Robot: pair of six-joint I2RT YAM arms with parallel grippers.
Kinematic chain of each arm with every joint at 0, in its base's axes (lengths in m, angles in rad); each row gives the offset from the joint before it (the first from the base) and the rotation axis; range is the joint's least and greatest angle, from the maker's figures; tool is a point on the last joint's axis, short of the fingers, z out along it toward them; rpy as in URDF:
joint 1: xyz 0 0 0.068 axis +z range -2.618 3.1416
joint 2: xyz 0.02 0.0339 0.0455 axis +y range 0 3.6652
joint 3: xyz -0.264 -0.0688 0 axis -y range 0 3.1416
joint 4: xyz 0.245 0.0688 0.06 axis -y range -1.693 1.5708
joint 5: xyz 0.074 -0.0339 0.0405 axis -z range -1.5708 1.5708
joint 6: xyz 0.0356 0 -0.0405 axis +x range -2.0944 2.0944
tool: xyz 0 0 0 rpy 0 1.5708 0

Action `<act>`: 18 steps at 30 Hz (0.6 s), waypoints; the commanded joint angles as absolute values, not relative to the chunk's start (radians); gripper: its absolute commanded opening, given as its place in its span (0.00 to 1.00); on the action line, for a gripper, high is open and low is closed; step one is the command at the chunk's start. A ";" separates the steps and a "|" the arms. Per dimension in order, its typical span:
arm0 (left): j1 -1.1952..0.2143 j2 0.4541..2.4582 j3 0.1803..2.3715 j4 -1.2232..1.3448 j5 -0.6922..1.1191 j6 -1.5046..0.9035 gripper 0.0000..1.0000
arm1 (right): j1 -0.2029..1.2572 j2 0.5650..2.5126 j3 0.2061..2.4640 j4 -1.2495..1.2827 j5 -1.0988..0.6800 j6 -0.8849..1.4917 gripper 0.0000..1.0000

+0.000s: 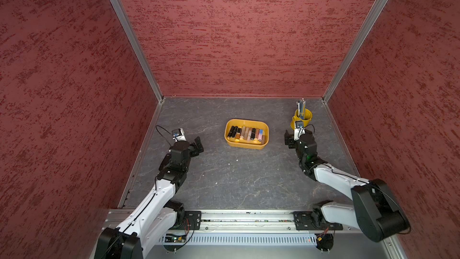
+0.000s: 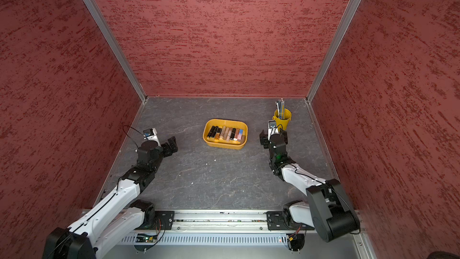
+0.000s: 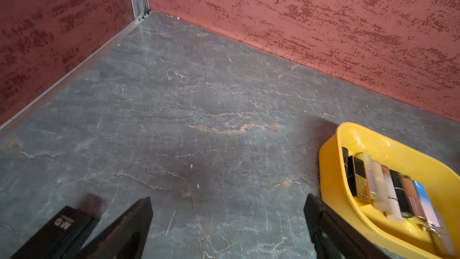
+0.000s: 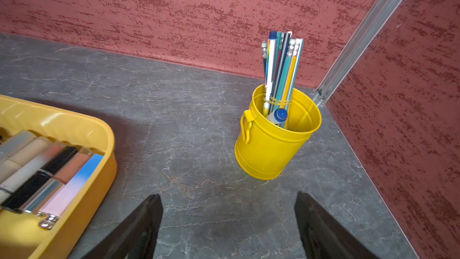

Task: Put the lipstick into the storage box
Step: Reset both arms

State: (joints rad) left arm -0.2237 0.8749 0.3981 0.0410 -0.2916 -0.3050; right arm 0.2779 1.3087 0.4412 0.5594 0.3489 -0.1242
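The storage box (image 1: pixel 246 121), a shallow mustard-yellow tray, sits mid-table in both top views (image 2: pixel 225 120). Several lipsticks (image 1: pixel 247 134) lie side by side in it, black, beige, pink and blue; the row also shows in a top view (image 2: pixel 225 134). My left gripper (image 1: pixel 198 146) is open to the left of the box, with bare table between its fingers (image 3: pixel 229 196). My right gripper (image 1: pixel 288 141) is open to the right of the box and also holds nothing (image 4: pixel 228 194). The wrist views show the box rim (image 3: pixel 331 150) (image 4: pixel 74 120) beside each gripper.
A yellow bucket-shaped pen cup (image 1: pixel 302 117) (image 4: pixel 271 145) full of pens stands at the back right, just beyond my right gripper. A black oblong part of my left gripper, with white lettering (image 3: pixel 62 227), shows outside one left finger. Red walls close three sides.
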 commanded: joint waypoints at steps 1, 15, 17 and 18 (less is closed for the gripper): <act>-0.183 0.900 0.394 0.162 -0.316 -0.205 1.00 | 0.249 1.365 0.429 0.720 0.393 -0.142 0.87; -0.003 1.150 0.410 0.394 -0.256 -0.144 1.00 | 0.153 1.488 0.396 0.874 0.323 -0.075 0.87; 0.010 1.204 0.405 0.451 -0.237 -0.125 1.00 | 0.150 1.486 0.398 0.868 0.318 -0.072 0.87; 0.015 1.232 0.406 0.468 -0.227 -0.110 1.00 | 0.148 1.486 0.397 0.870 0.315 -0.071 0.87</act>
State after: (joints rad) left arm -0.0010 1.1889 0.3985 0.3599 -0.2615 -0.1570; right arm 0.1585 1.4864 0.4026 0.8230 0.3393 -0.0921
